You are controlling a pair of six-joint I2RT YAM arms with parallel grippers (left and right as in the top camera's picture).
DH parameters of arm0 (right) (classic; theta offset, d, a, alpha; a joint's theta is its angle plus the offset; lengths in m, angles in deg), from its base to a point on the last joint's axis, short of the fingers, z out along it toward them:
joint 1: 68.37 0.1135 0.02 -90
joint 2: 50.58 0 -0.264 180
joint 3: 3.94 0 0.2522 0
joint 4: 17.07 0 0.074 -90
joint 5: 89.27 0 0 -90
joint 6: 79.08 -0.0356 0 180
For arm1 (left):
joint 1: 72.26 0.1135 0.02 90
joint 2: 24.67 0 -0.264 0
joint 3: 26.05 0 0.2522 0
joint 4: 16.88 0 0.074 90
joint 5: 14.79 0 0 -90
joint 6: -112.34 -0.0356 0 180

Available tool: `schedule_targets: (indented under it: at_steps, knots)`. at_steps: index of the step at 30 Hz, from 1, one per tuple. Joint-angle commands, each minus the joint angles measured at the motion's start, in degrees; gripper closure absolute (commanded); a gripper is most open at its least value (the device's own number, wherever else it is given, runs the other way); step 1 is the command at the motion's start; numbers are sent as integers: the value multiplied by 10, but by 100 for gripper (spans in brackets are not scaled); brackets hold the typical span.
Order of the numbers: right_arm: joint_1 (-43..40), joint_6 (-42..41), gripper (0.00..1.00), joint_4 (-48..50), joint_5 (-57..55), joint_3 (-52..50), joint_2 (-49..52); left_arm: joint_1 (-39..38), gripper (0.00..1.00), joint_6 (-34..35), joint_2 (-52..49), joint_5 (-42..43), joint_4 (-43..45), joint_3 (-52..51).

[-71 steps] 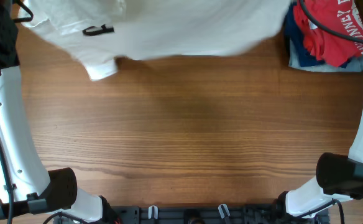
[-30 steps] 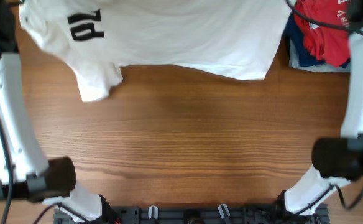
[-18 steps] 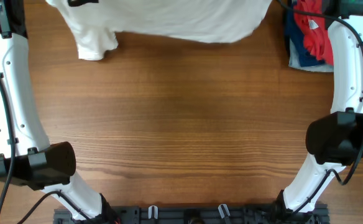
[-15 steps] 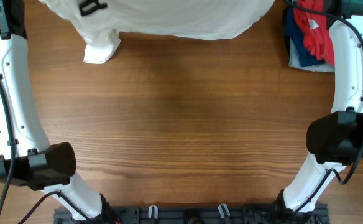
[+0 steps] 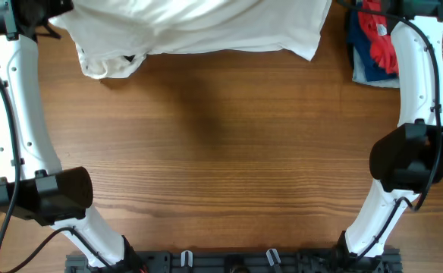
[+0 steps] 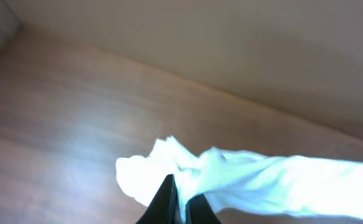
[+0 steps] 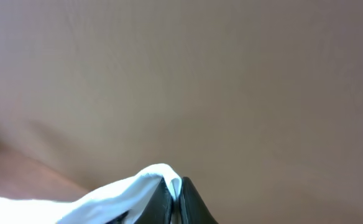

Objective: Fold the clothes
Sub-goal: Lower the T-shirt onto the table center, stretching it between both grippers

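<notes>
**A:** T-shirt (image 5: 206, 23) first: where is it?

**B:** White, strung along the far edge of the wooden table (image 5: 221, 152), partly past the top of the overhead view. One bunched sleeve (image 5: 104, 64) droops at its left end, and a hem corner (image 5: 305, 47) hangs at the right. No lettering shows clearly.

**A:** And the grippers?

**B:** Each wrist view shows white cloth pinched between nearly closed fingers: the left gripper (image 6: 176, 202) on a crumpled wad, the right gripper (image 7: 176, 198) on a thin folded edge. Both hold the shirt up off the table.

**A:** So which step?

**B:** I'd judge spreading, before any fold is made. Next, the arms should draw the shirt towards the near side and lay it flat, keeping it taut so the sleeve doesn't tuck under.

**A:** Room for that?

**B:** Plenty; bare wood runs all the way to the near edge. The tight spot is the right, where a red garment (image 5: 381, 45) lies on blue folded clothes (image 5: 362, 64), just beside the hem corner.
</notes>
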Motion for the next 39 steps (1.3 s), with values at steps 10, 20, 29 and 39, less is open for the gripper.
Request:
schedule_targets:
  at_steps: [10,20,29,39]
  knots:
    - [-10,83,96,-318,-6,7,-183,4,96,32,152,50,-208,4]
    - [-9,130,96,-595,-59,3,-171,0,96,74,167,69,-323,-23]
    - [-9,152,96,-705,-75,-7,-171,-8,96,108,166,63,-323,-191]
    - [-9,115,96,-685,-78,-152,-171,-8,96,124,167,56,-311,-313]
